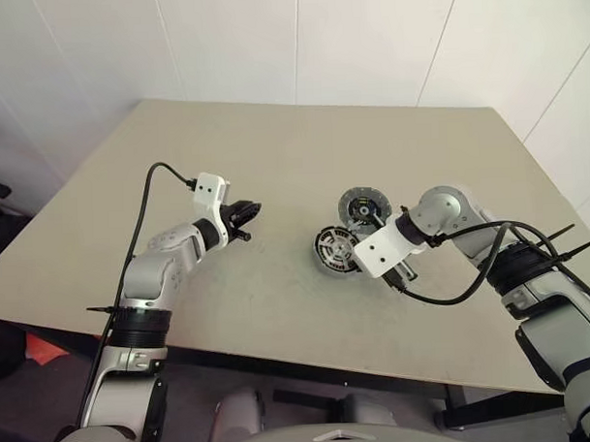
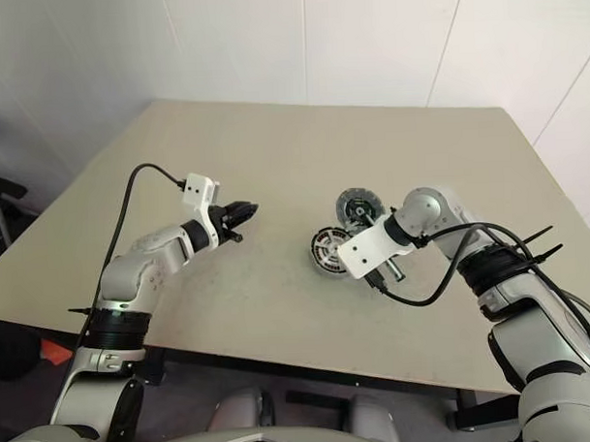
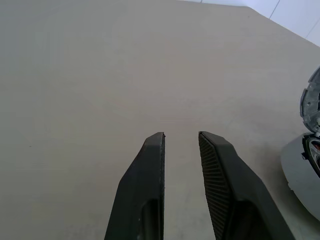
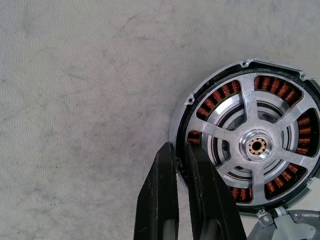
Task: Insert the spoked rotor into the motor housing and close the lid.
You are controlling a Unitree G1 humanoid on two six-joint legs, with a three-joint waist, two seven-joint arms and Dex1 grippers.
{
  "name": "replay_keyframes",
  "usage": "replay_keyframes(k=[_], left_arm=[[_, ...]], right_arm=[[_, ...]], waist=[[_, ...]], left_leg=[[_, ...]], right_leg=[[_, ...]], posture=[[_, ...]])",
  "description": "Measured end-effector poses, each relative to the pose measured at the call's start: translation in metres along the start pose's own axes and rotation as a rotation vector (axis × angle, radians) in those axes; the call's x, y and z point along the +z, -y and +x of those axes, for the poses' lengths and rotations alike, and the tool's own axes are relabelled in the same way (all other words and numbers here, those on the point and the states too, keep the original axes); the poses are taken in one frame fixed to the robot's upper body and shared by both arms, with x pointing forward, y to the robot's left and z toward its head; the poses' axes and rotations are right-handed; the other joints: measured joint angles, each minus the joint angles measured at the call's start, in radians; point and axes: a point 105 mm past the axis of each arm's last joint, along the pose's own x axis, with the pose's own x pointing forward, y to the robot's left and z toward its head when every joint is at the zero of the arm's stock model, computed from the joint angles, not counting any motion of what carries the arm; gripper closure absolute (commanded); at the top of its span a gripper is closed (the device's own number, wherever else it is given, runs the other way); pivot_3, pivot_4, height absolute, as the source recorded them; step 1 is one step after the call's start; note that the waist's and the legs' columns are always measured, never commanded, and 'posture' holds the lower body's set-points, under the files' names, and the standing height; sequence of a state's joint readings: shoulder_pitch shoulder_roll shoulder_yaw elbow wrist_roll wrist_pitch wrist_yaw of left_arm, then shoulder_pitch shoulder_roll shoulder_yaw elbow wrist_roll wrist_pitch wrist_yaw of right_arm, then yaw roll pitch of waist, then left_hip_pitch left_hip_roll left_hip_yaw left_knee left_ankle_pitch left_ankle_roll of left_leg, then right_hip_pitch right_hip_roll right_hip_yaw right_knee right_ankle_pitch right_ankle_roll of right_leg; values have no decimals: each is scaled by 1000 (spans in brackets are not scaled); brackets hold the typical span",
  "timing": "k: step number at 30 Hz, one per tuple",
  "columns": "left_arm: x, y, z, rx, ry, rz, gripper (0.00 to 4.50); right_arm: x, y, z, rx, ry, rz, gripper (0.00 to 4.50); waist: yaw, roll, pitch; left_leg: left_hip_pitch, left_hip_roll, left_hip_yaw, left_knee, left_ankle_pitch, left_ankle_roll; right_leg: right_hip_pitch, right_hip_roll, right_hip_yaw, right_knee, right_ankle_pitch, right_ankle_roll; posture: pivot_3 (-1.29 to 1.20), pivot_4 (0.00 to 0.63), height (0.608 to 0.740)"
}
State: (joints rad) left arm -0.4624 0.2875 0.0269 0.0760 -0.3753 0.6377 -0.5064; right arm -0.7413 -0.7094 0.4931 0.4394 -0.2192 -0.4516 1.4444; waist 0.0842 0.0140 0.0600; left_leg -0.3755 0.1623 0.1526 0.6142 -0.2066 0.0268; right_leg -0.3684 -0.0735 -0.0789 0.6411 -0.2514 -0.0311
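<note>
Worktop [image 1: 273, 154]: beige, bare apart from the motor parts at about 3 o'clock of its centre; motor housing [image 4: 186, 107] sits flat there, silver-grey wall, copper-red windings showing between the spokes; spoked rotor [image 4: 256, 145] lies inside the housing, hub at the middle, so insertion looks done and the closing step is what remains.

Lid [image 1: 360, 207]: stands open at roughly 1 o'clock of the housing, inner face with dark centre turned this way; the hinge is not clear.

Right end effector [image 4: 181, 150]: fingers drawn nearly together, pinching the housing wall at about 4 to 5 o'clock of the hub, one finger outside and one inside the rim over the rotor's black edge. Left end effector [image 3: 181, 137]: fingers a little apart, holding nothing, hovering over bare worktop well to 9 o'clock of the housing.

Risks, as judged: lifting away while pinched could drag the housing or tip the rotor out of seat; the inner finger may scrape windings; a cocked rotor would stop the lid closing flush; nothing braces the housing, so pushing the lid could slide it.
</note>
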Motion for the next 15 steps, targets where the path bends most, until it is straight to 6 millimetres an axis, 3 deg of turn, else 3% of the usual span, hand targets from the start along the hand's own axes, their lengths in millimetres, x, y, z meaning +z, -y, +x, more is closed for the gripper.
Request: replay_keyframes(k=[3,8,15], left_arm=[[0,0,0,4,3,3,3348],[-4,2,2,9,3,-10,3348],[-18,8,4,11,-10,-45,3348]], right_arm=[[0,2,0,-27,6,33,4444],[8,4,-3,-73,91,256,4444],[20,15,-35,-173,165,437,4444]], waist=[[-4,0,0],[-7,0,1],[3,0,1]], left_leg=[[0,0,0,0,0,0],[-1,0,0,-1,1,0],[-6,0,1,-1,1,6]], right_leg=[[0,0,0,0,0,0],[-2,0,0,0,0,0],[-5,0,0,-1,0,-1]], posture=[[0,0,740],[0,0,740],[0,0,740]])
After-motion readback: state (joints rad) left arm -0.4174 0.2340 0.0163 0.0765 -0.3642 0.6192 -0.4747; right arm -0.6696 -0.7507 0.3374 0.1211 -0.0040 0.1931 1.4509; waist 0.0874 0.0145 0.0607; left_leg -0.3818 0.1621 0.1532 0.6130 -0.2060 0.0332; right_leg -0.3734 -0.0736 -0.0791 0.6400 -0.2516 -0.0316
